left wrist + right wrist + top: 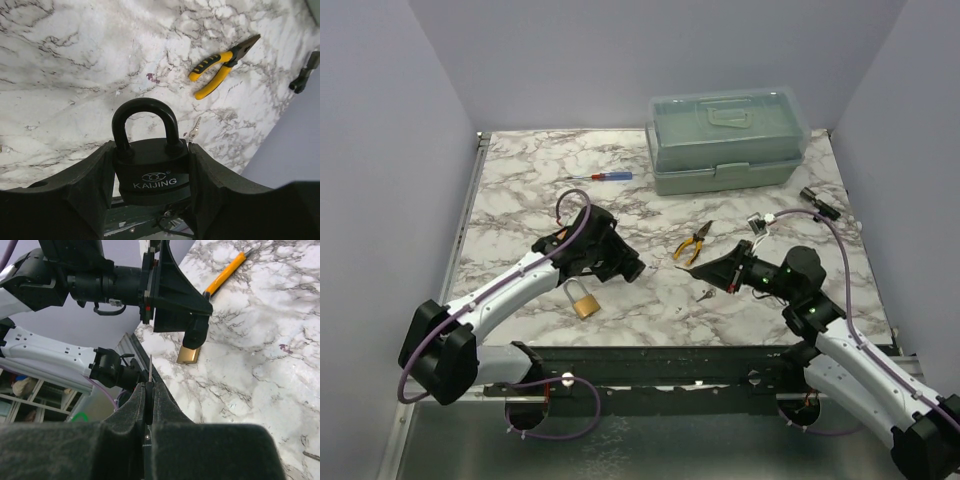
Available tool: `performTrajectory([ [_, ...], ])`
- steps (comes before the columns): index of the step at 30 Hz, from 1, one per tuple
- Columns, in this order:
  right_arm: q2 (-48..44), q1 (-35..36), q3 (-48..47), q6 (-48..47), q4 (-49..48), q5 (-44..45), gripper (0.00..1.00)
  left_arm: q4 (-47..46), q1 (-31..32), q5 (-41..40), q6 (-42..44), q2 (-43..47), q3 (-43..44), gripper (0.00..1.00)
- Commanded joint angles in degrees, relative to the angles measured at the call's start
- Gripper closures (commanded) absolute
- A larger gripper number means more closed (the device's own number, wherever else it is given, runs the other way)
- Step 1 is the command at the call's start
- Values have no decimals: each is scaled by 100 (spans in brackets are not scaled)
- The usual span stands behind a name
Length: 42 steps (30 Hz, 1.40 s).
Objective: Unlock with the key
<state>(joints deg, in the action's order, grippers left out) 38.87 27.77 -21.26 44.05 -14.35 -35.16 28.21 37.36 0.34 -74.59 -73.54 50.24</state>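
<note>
My left gripper (150, 152) is shut on a black padlock (150, 170) marked KAIJING, both pads pressed against the sides of its body and the shackle closed and pointing away. That gripper (626, 264) hovers left of centre. My right gripper (148, 386) is shut on a key (150, 369), a thin metal blade that sticks out past the fingertips toward the black padlock (195, 333). In the top view the right gripper (704, 277) sits a short gap to the right of the left one. A small silver key (705, 294) lies on the marble below it.
A brass padlock (583, 302) lies on the table under the left arm. Yellow-handled pliers (692, 243) lie at the centre, a red-and-blue screwdriver (605, 177) further back, a green lidded box (725, 140) at the back right, and a small black part (819, 203) near the right edge.
</note>
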Motion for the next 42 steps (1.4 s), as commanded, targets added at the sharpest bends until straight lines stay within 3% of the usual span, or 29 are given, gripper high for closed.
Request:
performTrajectory([
  [1, 268, 367, -95, -25, -563, 203, 100, -497, -394, 317, -333, 643, -242, 100],
  [8, 551, 1764, -323, -305, -702, 2200, 100, -854, -1068, 1208, -736, 1182, -620, 100],
  [17, 1198, 2763, -410, -84, -1132, 3929, 100, -1085, -1388, 2117, -816, 1148, -748, 100],
  [27, 1795, 2943, -674, 51, -1173, 4314, 100, -1474, -1454, 2776, -470, 960, -734, 100],
  [42, 2209, 2989, -672, 70, -1664, 4276, 100, -1745, -1478, 2825, -511, 858, -880, 100],
])
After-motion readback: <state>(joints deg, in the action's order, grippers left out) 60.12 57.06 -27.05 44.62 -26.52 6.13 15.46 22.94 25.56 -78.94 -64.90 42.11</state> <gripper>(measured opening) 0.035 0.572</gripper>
